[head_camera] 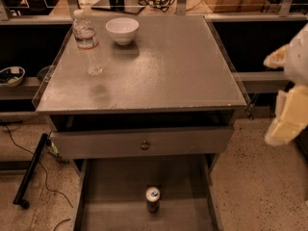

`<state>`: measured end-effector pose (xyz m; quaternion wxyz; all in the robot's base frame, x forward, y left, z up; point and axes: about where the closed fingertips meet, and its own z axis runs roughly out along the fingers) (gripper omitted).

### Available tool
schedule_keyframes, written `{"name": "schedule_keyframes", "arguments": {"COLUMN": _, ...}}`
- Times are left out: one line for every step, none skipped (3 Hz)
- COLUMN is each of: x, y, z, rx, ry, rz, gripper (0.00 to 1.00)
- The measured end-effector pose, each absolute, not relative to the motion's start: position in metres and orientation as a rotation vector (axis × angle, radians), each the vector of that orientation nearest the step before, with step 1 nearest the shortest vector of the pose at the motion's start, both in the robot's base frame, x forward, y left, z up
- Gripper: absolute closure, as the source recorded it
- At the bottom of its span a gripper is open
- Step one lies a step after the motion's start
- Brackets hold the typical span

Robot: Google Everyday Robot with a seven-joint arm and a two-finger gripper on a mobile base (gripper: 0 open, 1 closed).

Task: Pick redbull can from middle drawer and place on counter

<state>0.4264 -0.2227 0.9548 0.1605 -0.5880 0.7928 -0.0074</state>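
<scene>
The redbull can [152, 198] stands upright on the bare floor of the pulled-out middle drawer [113, 201], roughly midway between its side walls and not far in front of the knobbed upper drawer [96, 143] above it. The gripper [288, 117] hangs off to the right of the cabinet, beside the bench [168, 71] and well above the height of its front edge. It is well apart from the can and carries nothing that I can make out. Its jaws are spread wide. The reach has not begun, so the risks all lie ahead. The can is slim and light-looking, so a jaw that arrives off-centre would likely knock it over and send it rolling across the flat drawer floor. The upper drawer's front seems to sit slightly forward of the cabinet, so a steep descent close to it could clip the wrist, and a lift straight up and back could catch the can on that front or on the bench's lip. On the bench, the water bottle [87, 44] and white bowl [122, 30] occupy the far left, so a placement drifting that way could topple the tall bottle. The open middle and right look safer.
</scene>
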Motion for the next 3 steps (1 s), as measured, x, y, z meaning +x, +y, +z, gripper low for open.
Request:
{"name": "schedule_keyframes", "arguments": {"x": 0.414, "y": -0.232, "z": 0.93, "rx": -1.633, "ry": 2.306, "rz": 0.048, "gripper": 0.0}}
{"name": "schedule_keyframes", "arguments": {"x": 0.4, "y": -0.243, "z": 0.897, "rx": -1.549, "ry": 2.34, "rz": 0.167, "gripper": 0.0}}
{"name": "schedule_keyframes", "arguments": {"x": 0.386, "y": -0.246, "z": 0.863, "rx": -1.469, "ry": 2.363, "rz": 0.298, "gripper": 0.0}}
